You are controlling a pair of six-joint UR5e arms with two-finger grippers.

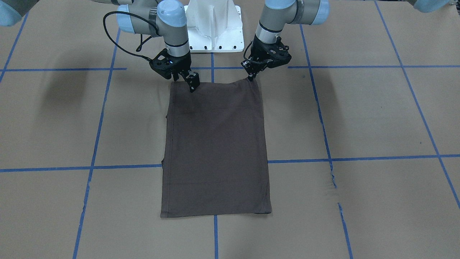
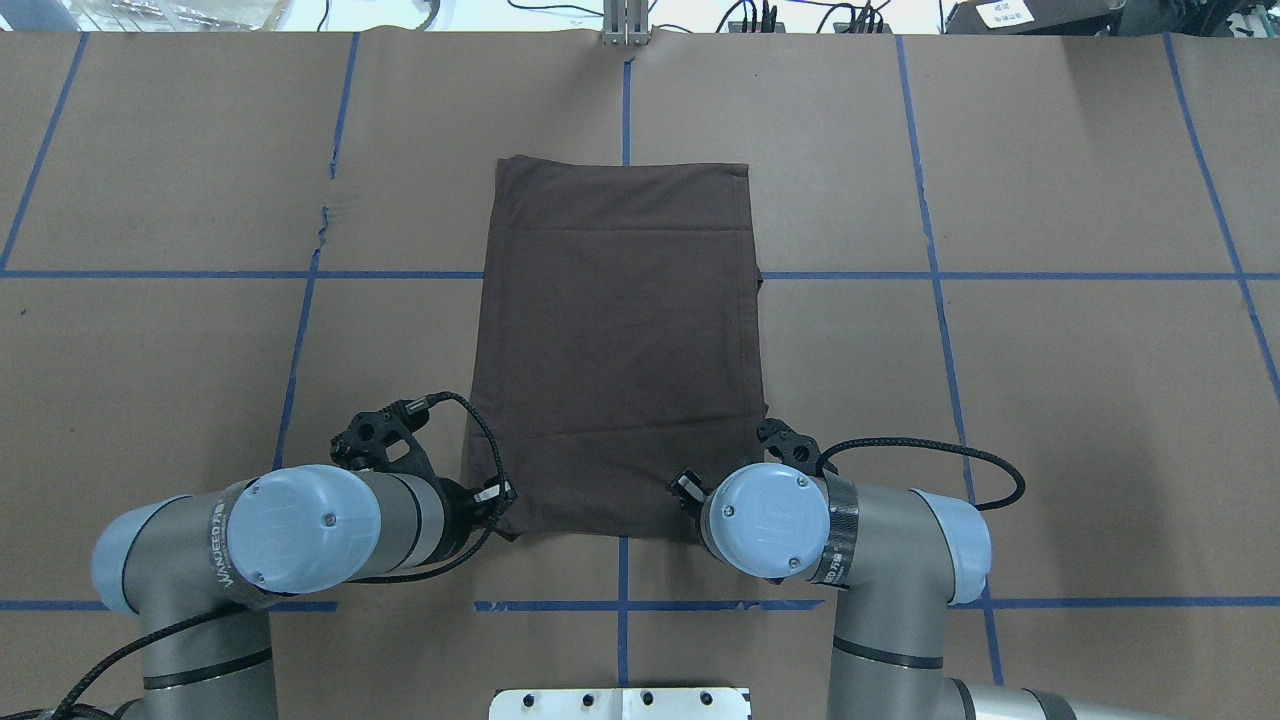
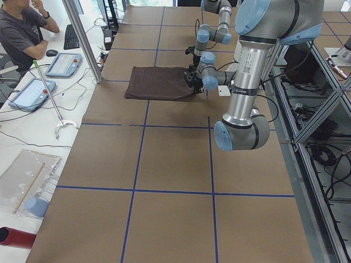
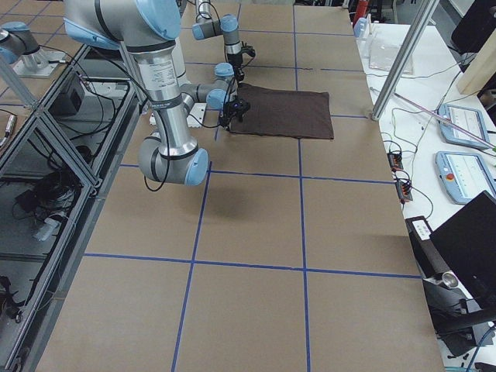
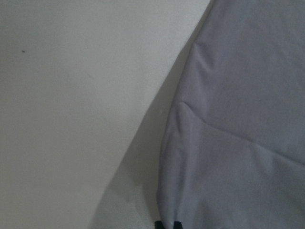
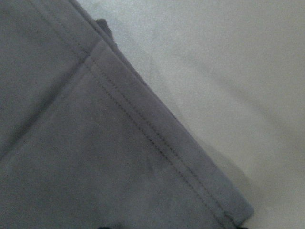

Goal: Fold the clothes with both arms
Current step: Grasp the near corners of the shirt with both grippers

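Observation:
The dark brown-grey T-shirt (image 1: 215, 151) (image 2: 620, 330) lies flat, folded into a long rectangle, with its short edge nearest the robot base. My left gripper (image 1: 251, 76) (image 2: 503, 497) is shut on that near edge's corner, which is slightly raised. In the left wrist view its fingertips (image 5: 167, 224) sit close together with cloth (image 5: 238, 119) rising to them. My right gripper (image 1: 187, 82) (image 2: 685, 487) stands open at the other near corner, one finger over the cloth. The right wrist view shows the hemmed edge (image 6: 157, 143). Collar and logo are hidden.
The brown paper table top (image 1: 359, 118) carries a grid of blue tape lines, torn in one spot (image 1: 332, 176). The white pedestal base (image 1: 215, 32) stands behind the grippers. A person (image 3: 22, 33) sits at a side bench with tablets (image 3: 63, 64) beyond the table's far edge.

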